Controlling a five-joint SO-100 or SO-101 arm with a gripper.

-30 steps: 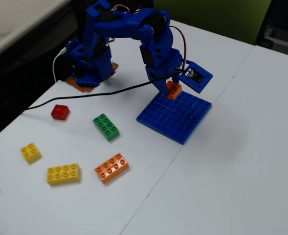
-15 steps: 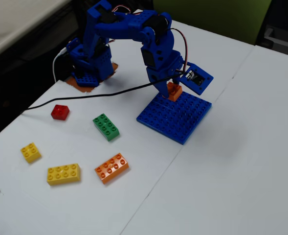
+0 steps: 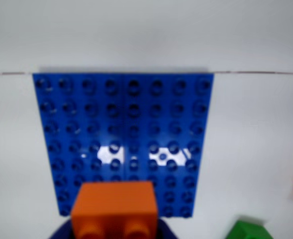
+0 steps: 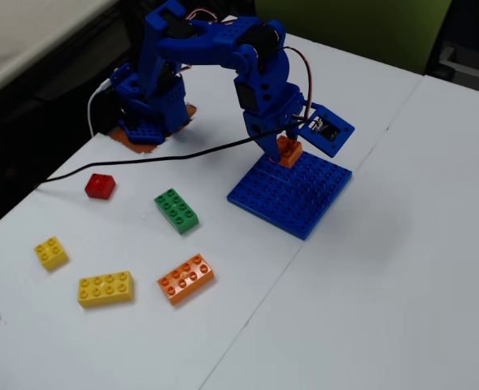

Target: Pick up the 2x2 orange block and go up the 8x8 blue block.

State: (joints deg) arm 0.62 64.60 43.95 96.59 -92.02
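Note:
The 2x2 orange block fills the bottom middle of the wrist view, held between dark blue jaws. In the fixed view my gripper is shut on the orange block and holds it at the far left edge of the 8x8 blue block, just above or touching its studs. The 8x8 blue block lies flat on the white table and fills the middle of the wrist view, beyond the held block.
In the fixed view a green 2x4 brick, an orange 2x4 brick, a yellow 2x4 brick, a yellow 2x2 brick and a red brick lie left of the baseplate. A black cable crosses the table.

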